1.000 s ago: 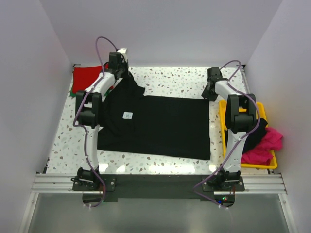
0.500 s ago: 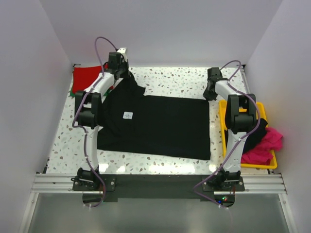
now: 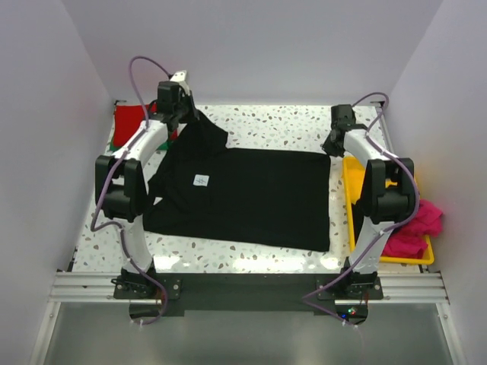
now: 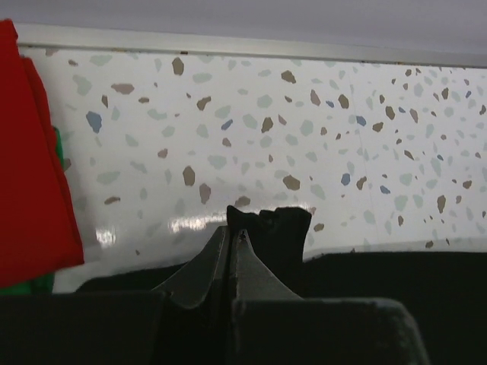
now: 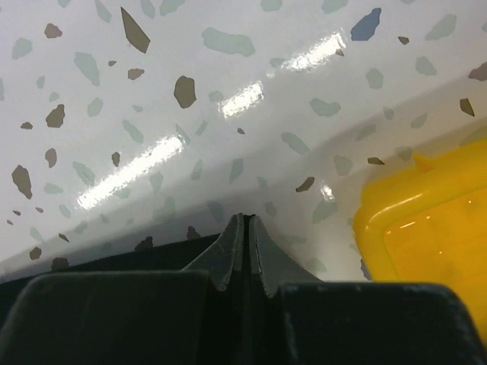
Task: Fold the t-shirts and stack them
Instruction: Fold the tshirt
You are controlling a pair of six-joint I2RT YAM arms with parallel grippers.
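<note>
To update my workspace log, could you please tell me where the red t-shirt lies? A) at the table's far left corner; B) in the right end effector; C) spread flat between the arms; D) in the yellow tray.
A: the red t-shirt lies at the far left corner of the table; the black t-shirt is the one spread flat.

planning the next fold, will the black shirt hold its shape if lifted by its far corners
Probably not: the black shirt bunches where the left end effector pinches it, so it should sag between grips. It lies thin and flat, likely light. The glossy table may let it slide.
</note>
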